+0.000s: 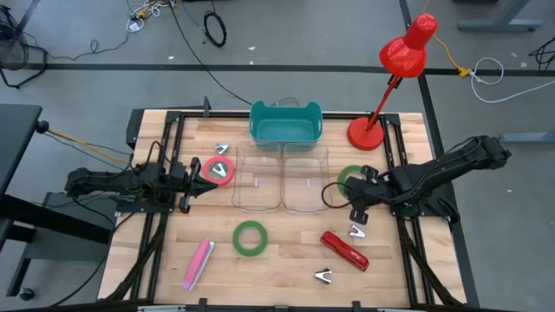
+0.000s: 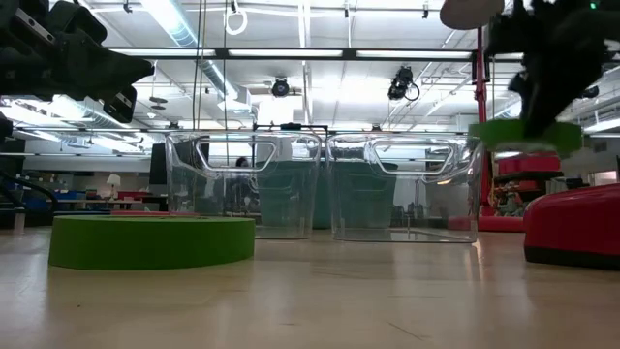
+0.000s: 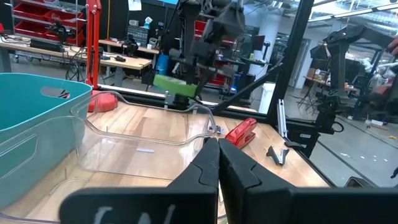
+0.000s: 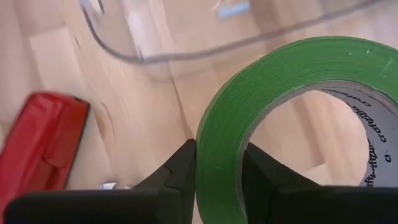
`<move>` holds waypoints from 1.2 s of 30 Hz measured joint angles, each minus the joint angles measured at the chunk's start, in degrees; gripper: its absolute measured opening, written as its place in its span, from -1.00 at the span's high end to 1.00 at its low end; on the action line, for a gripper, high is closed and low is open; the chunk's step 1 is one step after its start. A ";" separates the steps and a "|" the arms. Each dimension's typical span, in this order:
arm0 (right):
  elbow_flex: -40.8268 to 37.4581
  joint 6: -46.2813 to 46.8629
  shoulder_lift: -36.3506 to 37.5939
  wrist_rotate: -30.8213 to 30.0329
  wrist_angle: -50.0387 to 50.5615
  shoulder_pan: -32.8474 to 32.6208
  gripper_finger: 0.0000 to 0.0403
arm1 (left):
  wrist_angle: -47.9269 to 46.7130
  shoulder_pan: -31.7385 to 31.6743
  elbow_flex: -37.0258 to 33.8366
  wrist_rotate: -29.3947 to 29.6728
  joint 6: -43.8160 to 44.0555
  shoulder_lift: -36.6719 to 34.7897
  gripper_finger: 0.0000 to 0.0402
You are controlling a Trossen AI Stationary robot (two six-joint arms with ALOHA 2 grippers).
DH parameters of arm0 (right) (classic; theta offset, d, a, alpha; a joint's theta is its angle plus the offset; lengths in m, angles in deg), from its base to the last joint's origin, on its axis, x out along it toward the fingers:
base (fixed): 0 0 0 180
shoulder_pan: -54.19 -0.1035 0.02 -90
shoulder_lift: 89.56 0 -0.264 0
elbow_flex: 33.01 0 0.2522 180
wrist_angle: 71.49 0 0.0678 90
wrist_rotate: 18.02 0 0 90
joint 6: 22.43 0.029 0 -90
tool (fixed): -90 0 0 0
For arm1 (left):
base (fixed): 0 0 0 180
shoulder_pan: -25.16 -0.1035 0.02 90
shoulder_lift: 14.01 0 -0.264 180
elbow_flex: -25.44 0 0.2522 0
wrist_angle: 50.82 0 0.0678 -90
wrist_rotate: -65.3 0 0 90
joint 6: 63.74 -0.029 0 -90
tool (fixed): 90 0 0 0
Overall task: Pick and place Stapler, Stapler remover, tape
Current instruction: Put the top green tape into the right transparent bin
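My right gripper (image 1: 355, 187) is shut on a green tape roll (image 1: 350, 178), which hangs clear of the table just right of the two clear bins (image 1: 283, 178). In the low view this roll (image 2: 524, 136) is well above the tabletop. A second green tape roll (image 1: 250, 237) lies flat near the table's middle front, and a red-pink roll (image 1: 218, 169) lies flat left of the bins. A red stapler (image 1: 345, 250) and a pink stapler (image 1: 198, 263) lie toward the front. My left gripper (image 1: 192, 178) waits shut above the table beside the red-pink roll. My right gripper pinches the ring wall of the green tape roll (image 4: 217, 149), one finger (image 4: 264, 171) inside the open centre and one finger (image 4: 177, 171) outside. The fingers slant down from the table's right side. The roll is lifted clear and sits roughly level (image 2: 524, 136).
A teal tub (image 1: 286, 122) stands behind the clear bins, and a red desk lamp (image 1: 368, 132) stands at the back right. Staple removers lie at the front (image 1: 323, 276), under my right arm (image 1: 357, 230) and behind the red-pink roll (image 1: 222, 149).
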 joint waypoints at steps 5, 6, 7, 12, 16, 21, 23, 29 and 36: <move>6.15 -3.69 -0.02 -0.63 0.82 1.17 0.53 | 0.00 0.00 -0.01 0.00 0.02 0.02 0.99; 7.36 -4.25 0.00 -0.63 0.83 1.55 0.53 | 0.00 -0.01 -0.02 0.00 0.03 0.01 0.99; 8.47 -4.85 0.00 -0.65 0.79 1.94 0.53 | 0.00 0.00 -0.01 0.01 0.00 0.01 0.99; 12.49 -7.61 0.00 -0.63 -0.02 4.07 0.54 | 0.00 -0.01 0.00 0.00 0.01 0.02 0.99; 13.41 -10.69 0.00 -0.17 -2.04 5.26 0.53 | 0.00 -0.01 0.00 0.01 0.01 0.01 0.99; 13.41 -15.68 -0.02 0.95 -4.81 6.67 0.53 | 0.00 -0.01 0.00 0.00 0.02 0.01 0.99; 13.41 -17.37 -0.08 1.99 -5.38 7.30 0.53 | 0.00 0.00 -0.01 0.00 0.00 0.01 0.99; 13.45 -25.29 -1.18 7.62 -5.97 8.98 0.53 | 0.00 -0.01 0.00 0.01 0.02 0.01 0.99; 13.46 -30.72 -3.51 12.07 -7.42 11.71 0.53 | 0.00 0.01 0.00 0.02 0.02 0.00 0.99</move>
